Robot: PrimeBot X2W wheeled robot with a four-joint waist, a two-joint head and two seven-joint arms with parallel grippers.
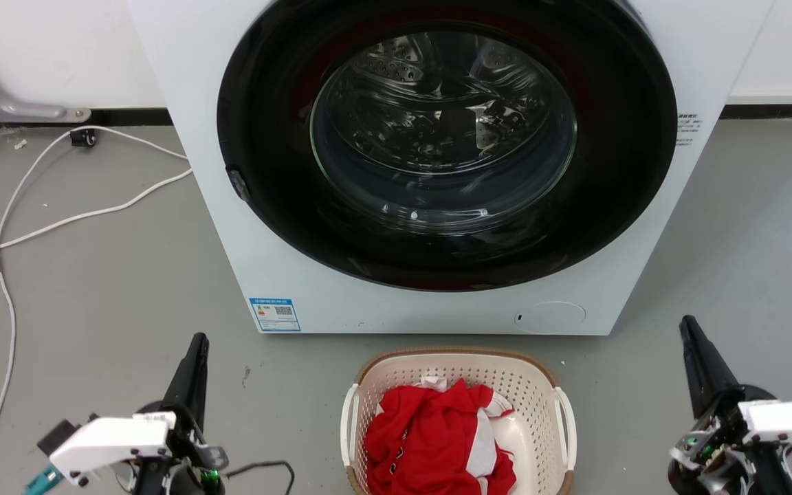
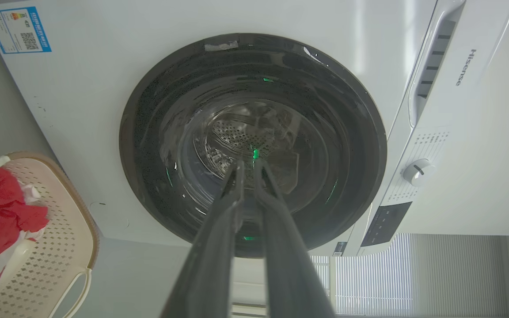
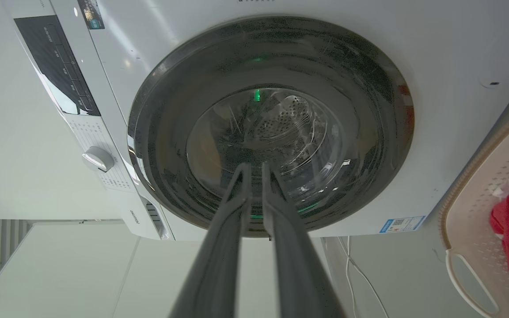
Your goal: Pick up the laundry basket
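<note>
Position of the laundry basket relative to the two hands, with no contact made. The basket stands on the floor just in front of the washer, centred between the arms, and holds a red garment. Its near end is cut off by the lower edge of the head view, so its full length cannot be read. The line joining its two white handles runs across the robot, with the left handle facing the left hand and the right handle facing the right hand. Each hand lies outboard of its own handle and well apart from it, and neither is clearly the nearer. Both hands point forward at the washer door, roughly parallel to the basket's sides, so the basket lies inward of each hand, not ahead of it. The wrist views confirm this, with the basket at the inner margin of each. Both hands are closed to a thin slit and grip nothing. By judgement, the lift calls for each hand to part its fingers, turn inward and descend onto its own handle. A one-sided grasp would probably tip the load.
</note>
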